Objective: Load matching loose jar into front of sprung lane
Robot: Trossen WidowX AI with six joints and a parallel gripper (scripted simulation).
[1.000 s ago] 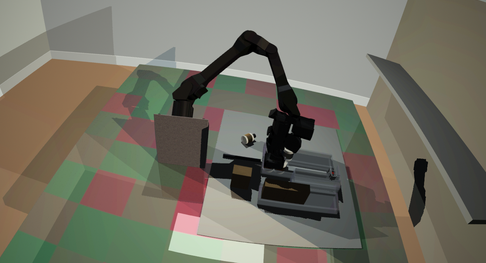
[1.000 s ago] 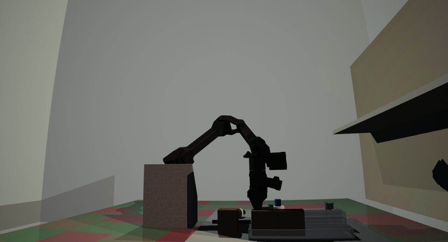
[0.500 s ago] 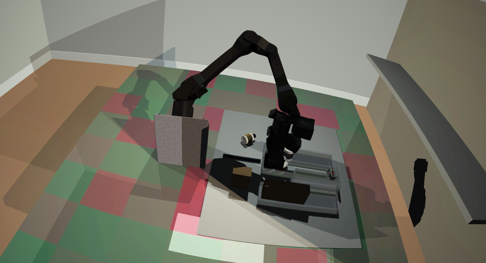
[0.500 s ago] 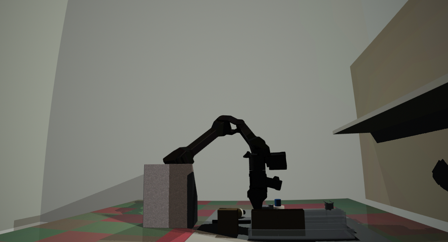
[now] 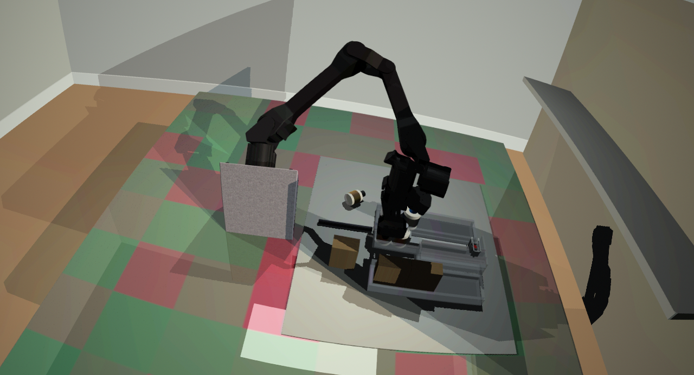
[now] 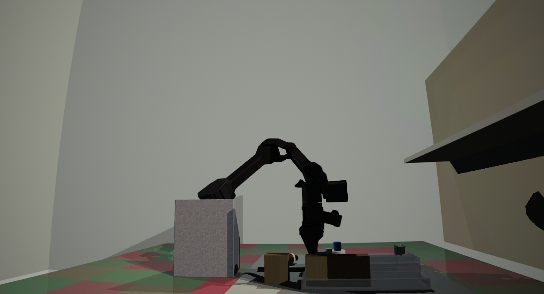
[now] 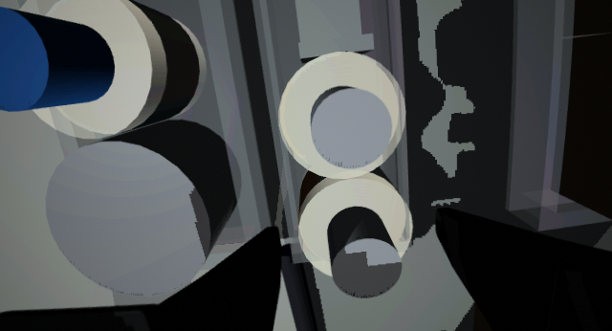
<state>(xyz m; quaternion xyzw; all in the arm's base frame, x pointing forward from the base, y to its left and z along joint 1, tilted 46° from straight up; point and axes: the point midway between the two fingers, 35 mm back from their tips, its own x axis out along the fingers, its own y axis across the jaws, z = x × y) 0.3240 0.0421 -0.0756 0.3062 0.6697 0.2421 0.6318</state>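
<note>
My gripper [image 5: 393, 235] [image 6: 311, 253] [image 7: 358, 229] is open, pointing down at the front of the sprung lane. Its fingertips stand apart on either side of the front jar [image 7: 401, 211], with gaps visible in the wrist view. This jar has a white shoulder and a dark neck with a grey top. It stands upright in the lane, in line with the rear jar [image 7: 295, 122], which has a similar white shoulder and grey top. The two appear to touch. The pusher [image 7: 327, 22] seems to be right behind the rear jar. The low front stop and the jars' bases cannot be made out.
A blue-capped jar [image 5: 412, 220] [image 6: 337, 246] [image 7: 112, 68] and a large grey-topped cylinder [image 7: 120, 216] stand left of the sprung lane in the wrist view. A brown-labelled jar [image 5: 355, 196] lies outside. Brown boxes [image 5: 422, 275] fill part of another lane; a wooden block [image 5: 343, 252] stands near.
</note>
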